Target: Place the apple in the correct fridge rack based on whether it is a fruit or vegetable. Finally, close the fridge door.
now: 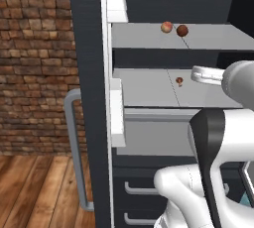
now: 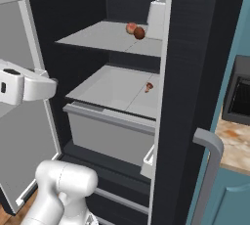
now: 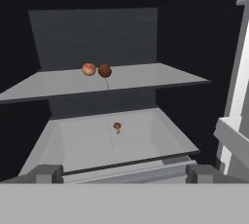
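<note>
Fridge stood open beside a brick wall [image 1: 30, 63]. Apple [image 3: 104, 70] lay on upper fridge rack [image 3: 146, 77], close beside peach-pink ball [image 3: 88, 69]. Gripper [image 3: 124, 173] spread wide, empty, well short of apple.

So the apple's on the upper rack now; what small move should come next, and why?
Probably draw the open gripper back out of the fridge: the apple already rests on the upper fridge rack beside the peach-pink ball, nothing is held, and the fridge door stands open.
</note>
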